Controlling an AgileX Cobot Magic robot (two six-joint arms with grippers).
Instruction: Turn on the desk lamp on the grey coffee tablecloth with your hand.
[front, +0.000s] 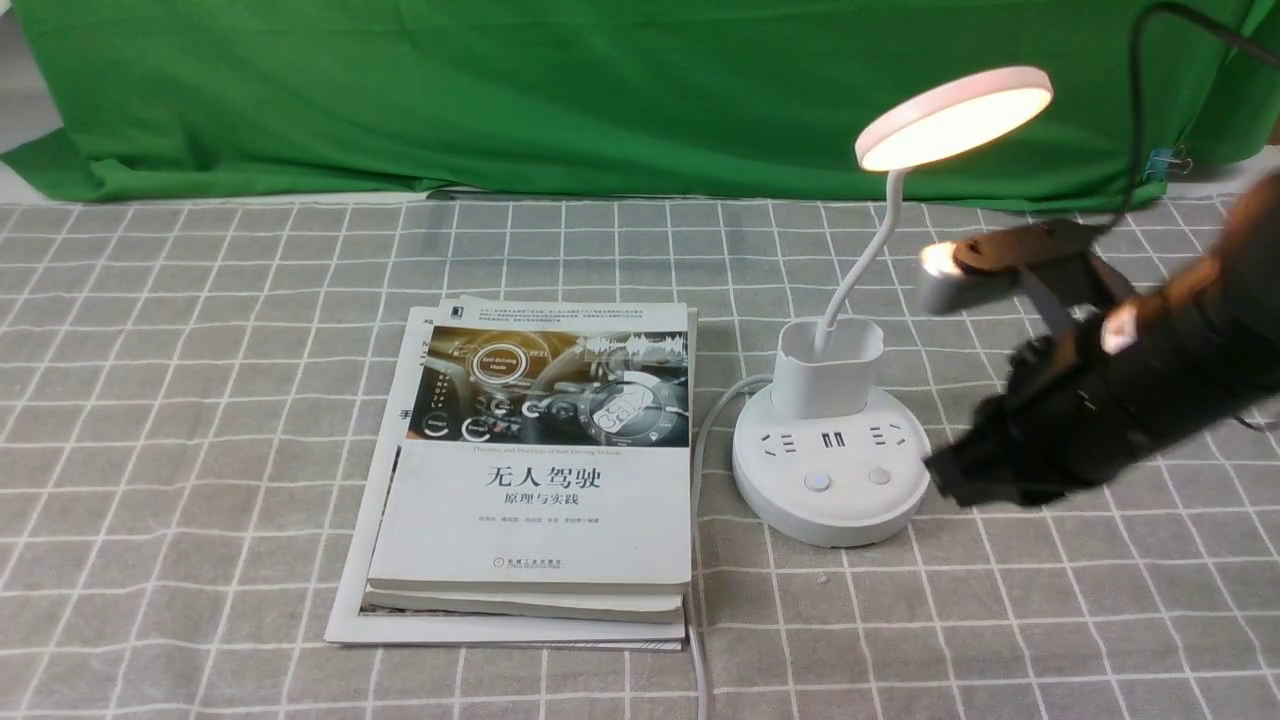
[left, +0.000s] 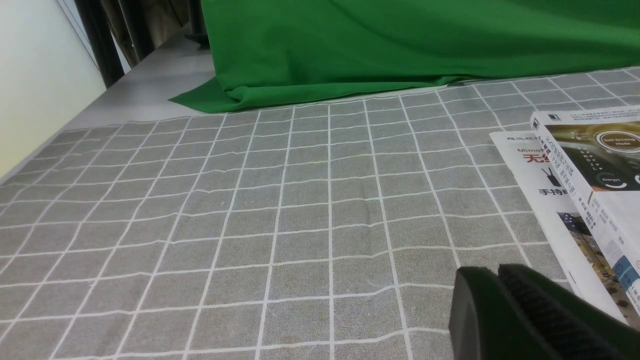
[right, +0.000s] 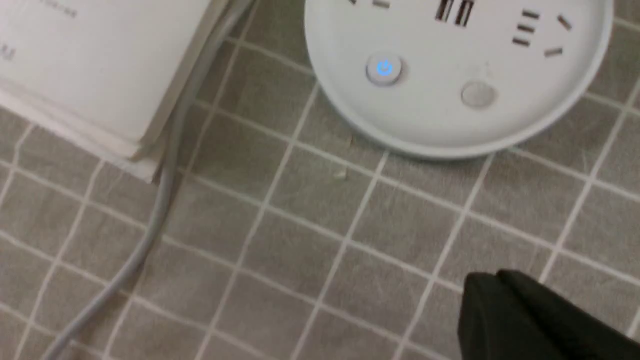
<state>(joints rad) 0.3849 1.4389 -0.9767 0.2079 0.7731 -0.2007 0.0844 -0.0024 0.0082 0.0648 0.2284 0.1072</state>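
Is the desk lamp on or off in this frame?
On. The desk lamp has a warmly glowing head, and one base button is lit blue.

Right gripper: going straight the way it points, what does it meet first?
Likely the right gripper meets the desk lamp, at its base's right rim; depth is unclear, so possibly the tablecloth just before it.

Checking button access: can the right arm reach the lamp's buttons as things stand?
Probably yes. The right tool hangs close beside the base, with only bare cloth between it and the buttons.
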